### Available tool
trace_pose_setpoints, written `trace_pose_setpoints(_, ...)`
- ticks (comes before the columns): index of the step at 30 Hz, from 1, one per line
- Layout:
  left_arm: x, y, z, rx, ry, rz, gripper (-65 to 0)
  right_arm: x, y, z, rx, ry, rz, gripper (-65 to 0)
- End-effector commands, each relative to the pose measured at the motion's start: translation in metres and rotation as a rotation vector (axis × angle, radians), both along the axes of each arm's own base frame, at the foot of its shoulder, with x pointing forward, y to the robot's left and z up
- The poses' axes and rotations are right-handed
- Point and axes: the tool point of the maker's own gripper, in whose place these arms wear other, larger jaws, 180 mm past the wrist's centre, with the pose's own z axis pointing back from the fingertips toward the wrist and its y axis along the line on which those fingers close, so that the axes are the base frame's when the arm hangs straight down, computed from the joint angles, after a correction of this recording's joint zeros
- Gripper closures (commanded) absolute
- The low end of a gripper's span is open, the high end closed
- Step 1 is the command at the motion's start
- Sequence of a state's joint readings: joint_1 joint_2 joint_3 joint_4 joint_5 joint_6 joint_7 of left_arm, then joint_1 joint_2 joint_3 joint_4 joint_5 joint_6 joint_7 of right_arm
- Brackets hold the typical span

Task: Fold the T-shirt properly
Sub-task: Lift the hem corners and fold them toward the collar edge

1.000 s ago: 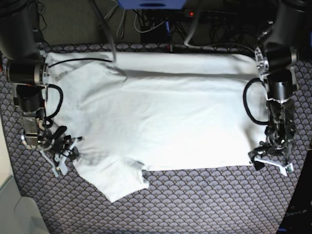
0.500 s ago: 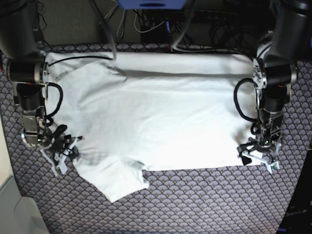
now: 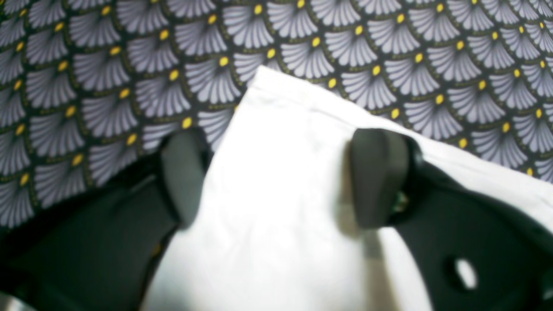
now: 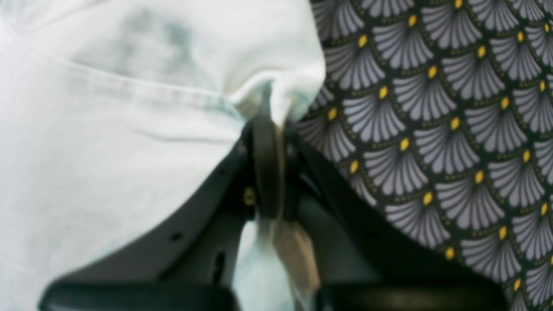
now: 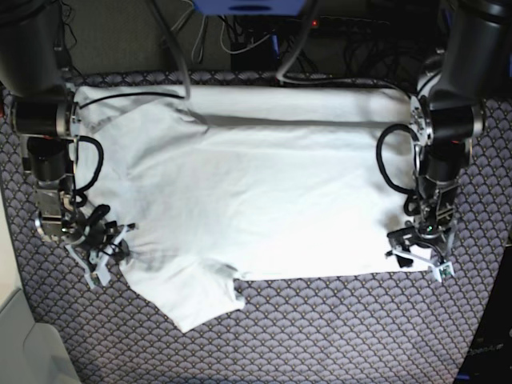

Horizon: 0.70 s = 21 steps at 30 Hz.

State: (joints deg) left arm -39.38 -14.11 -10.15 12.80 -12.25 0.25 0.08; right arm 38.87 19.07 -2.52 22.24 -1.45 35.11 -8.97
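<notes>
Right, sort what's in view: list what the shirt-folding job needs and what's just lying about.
Belongs to the job:
- plain white short-sleeved cloth T-shirt, spread flat
- right gripper, shut on a shirt edge
- left gripper, jaws apart astride the hem corner

Just lying about:
- purple-grey scallop-patterned cloth underneath
- black cables behind the table

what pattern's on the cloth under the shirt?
Grey-lilac scallop fans with yellow dots on dark ground, on the tablecloth; clearest in the left wrist view.
</notes>
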Motion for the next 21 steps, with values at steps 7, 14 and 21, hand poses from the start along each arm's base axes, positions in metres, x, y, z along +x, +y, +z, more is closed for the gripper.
trace_pose_setpoints(7,0.009,0.001,0.01,-0.01,-0.022,0.009,0.0,0.012,-0.01,0.018,-0.016,-0.038,-0.004,0.0)
trace_pose_setpoints(14,0.009,0.003,0.012,-0.008,-0.024,0.01,-0.5,0.021,-0.004,0.043,-0.044,-0.133,0.032,0.0)
trace_pose_setpoints(21,0.01,0.004,0.019,0.01,-0.056,0.0,-0.5,0.004,-0.003,0.046,-0.09,-0.157,0.054,0.0)
